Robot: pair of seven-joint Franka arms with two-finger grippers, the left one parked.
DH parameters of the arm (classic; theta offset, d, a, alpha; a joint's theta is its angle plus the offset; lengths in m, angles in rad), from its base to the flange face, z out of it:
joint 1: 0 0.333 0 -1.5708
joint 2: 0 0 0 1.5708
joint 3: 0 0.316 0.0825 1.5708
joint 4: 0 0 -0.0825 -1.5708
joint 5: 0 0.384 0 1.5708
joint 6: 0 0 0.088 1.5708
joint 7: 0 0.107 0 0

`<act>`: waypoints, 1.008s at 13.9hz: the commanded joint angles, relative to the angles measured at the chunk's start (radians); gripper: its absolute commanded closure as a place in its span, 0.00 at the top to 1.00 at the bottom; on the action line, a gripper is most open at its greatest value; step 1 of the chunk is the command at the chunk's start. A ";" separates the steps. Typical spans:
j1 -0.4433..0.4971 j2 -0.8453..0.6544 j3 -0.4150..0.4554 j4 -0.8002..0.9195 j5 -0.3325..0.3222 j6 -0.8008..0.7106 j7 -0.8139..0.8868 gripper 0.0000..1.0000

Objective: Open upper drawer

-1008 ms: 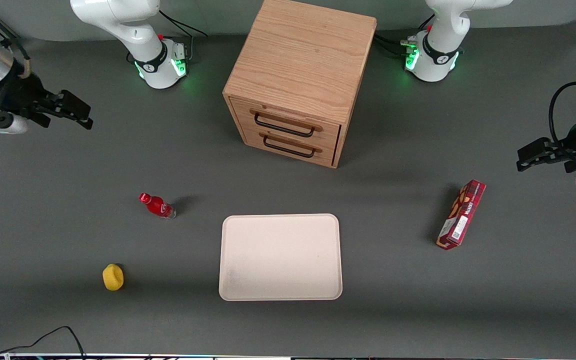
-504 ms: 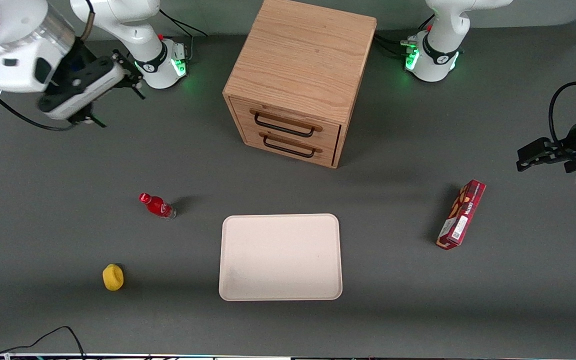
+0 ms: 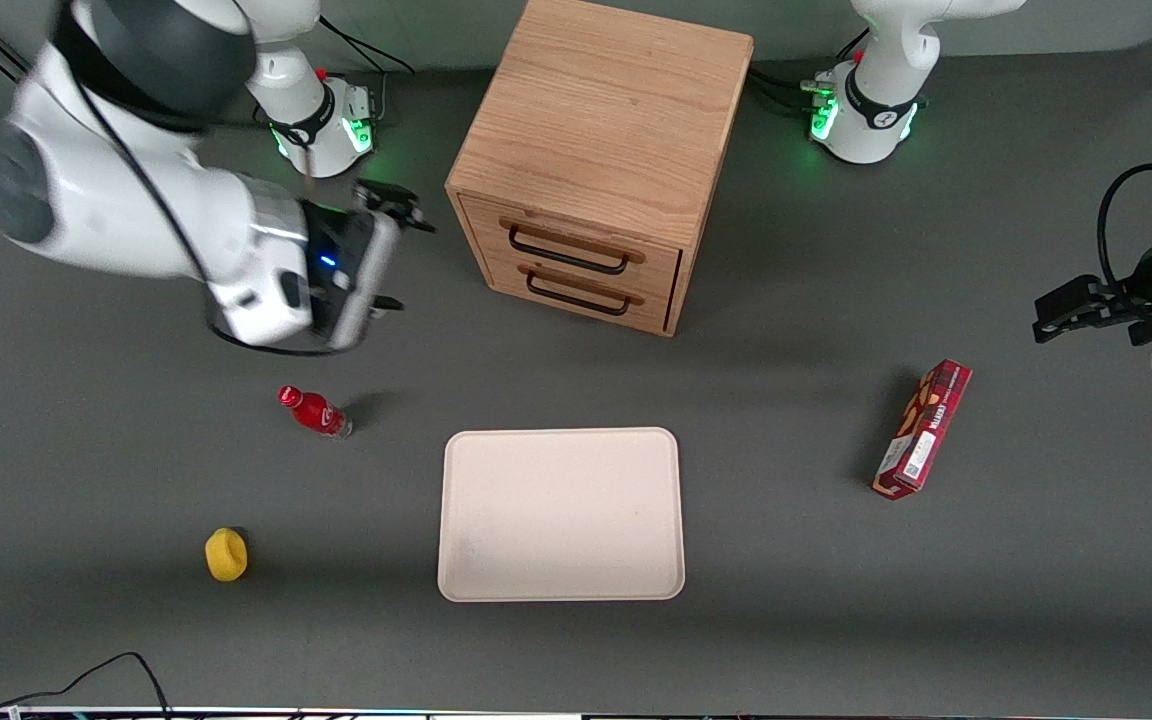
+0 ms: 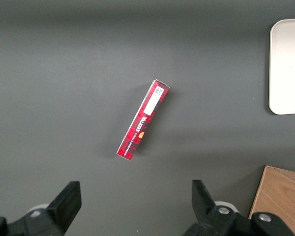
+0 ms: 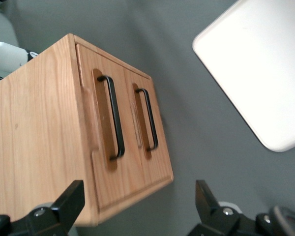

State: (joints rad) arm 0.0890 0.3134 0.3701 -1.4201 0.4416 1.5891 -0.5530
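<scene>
The light oak cabinet (image 3: 606, 110) stands at the back middle of the table. Its upper drawer (image 3: 586, 232) is shut, with a wooden rail and a black wire handle (image 3: 568, 255); the identical lower drawer (image 3: 576, 290) sits just below it. My right gripper (image 3: 398, 250) hangs open and empty above the table beside the cabinet, toward the working arm's end, apart from the drawer fronts. In the right wrist view the upper drawer's handle (image 5: 115, 118) and the lower handle (image 5: 150, 120) both show ahead of the open gripper (image 5: 137, 206).
A white tray (image 3: 561, 515) lies nearer the front camera than the cabinet. A red bottle (image 3: 314, 411) and a yellow object (image 3: 226, 554) lie toward the working arm's end. A red box (image 3: 921, 430) lies toward the parked arm's end.
My right arm has swung in from the working arm's edge of the table and turned, so the gripper now faces the cabinet close beside it. Nothing else moved.
</scene>
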 commanded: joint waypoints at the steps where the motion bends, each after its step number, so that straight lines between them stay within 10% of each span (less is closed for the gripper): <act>1: 0.008 0.127 0.065 0.064 0.017 0.031 -0.019 1.00; 14: 0.084 0.242 0.144 -0.057 -0.040 0.210 -0.007 1.00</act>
State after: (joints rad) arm 0.1714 0.5571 0.5072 -1.4666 0.4155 1.7749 -0.5550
